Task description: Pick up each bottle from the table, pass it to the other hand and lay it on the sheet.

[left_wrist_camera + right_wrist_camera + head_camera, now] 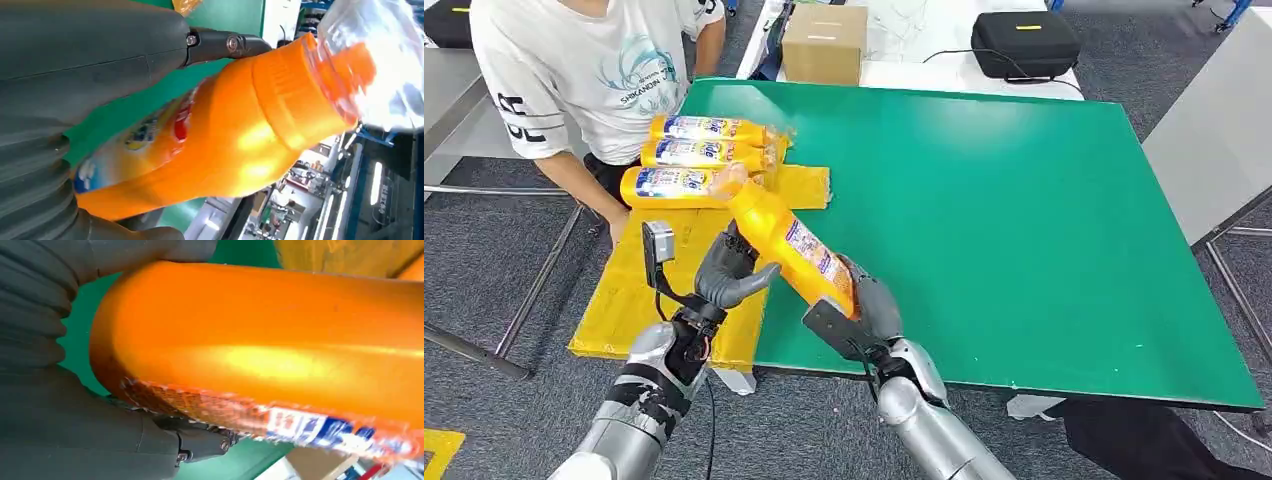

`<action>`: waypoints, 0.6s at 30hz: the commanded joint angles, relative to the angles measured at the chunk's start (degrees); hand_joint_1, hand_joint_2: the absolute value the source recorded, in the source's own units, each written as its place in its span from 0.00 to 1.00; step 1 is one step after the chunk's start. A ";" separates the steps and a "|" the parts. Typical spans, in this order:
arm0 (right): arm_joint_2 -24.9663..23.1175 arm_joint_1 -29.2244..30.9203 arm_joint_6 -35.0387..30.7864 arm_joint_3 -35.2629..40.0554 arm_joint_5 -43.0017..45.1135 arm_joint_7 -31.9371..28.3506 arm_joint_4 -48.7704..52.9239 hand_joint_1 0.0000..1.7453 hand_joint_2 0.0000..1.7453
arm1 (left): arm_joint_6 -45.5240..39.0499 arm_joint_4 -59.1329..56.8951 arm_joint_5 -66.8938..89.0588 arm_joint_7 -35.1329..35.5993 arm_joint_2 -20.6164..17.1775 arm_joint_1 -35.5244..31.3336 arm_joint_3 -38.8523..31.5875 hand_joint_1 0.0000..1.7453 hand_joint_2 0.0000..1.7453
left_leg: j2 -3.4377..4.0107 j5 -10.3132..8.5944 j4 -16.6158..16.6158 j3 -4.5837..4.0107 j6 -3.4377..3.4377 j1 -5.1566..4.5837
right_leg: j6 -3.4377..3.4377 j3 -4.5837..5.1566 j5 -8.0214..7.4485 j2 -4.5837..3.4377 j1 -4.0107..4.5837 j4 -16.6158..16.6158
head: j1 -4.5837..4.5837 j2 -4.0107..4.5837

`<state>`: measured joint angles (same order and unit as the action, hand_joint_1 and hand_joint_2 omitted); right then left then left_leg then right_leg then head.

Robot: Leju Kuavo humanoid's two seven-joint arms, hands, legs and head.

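Note:
An orange bottle (789,245) with a blue and white label hangs tilted over the green table's (1024,220) front left corner, cap end (300,80) toward the yellow sheet (624,300). My right hand (869,310) grips its base (150,340). My left hand (729,268) is wide open beside its upper, cap-end part. Three more orange bottles (699,155) lie side by side on the sheet's far part.
A person in a white T-shirt (584,60) stands at the table's far left, one arm hanging beside the sheet. A cardboard box (826,42) and a black case (1024,42) sit on the white table behind. The green table stretches bare to the right.

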<state>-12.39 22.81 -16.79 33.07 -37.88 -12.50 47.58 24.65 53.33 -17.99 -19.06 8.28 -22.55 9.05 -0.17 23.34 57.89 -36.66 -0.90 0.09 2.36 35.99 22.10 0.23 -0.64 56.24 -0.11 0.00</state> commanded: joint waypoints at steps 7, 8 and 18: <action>-1.79 4.52 -0.31 10.84 -6.64 2.27 -9.47 1.00 1.00 | 0.33 -2.01 -0.77 0.90 -1.69 -1.61 4.03 0.00 1.00 | 0.06 0.06 -0.02 0.15 0.03 0.04 | -0.05 -0.13 0.04 -0.05 0.04 -0.03 | 0.00 0.00; -1.69 4.68 0.16 11.14 -6.70 2.33 -9.48 1.00 1.00 | 0.90 -1.86 -0.88 0.86 -1.74 -1.55 4.22 0.00 1.00 | 0.03 0.14 0.00 0.33 0.06 0.04 | -0.08 -0.31 0.14 -0.02 0.04 0.00 | 0.00 0.00; -1.10 2.85 -1.57 5.64 -0.74 1.93 -5.06 0.00 1.00 | -0.98 2.21 -3.59 0.78 -1.18 1.06 0.81 1.00 1.00 | 0.03 0.09 -0.03 0.21 0.05 0.02 | -0.07 -0.19 0.09 -0.03 0.02 -0.02 | 0.00 0.00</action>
<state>-13.95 25.27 -17.97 39.08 -42.01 -9.90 42.77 24.92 54.58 -19.96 -19.15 7.58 -20.86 10.29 -0.17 23.34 57.89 -36.66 -0.90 0.10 2.36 36.00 22.10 0.23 -0.64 56.24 -0.11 0.00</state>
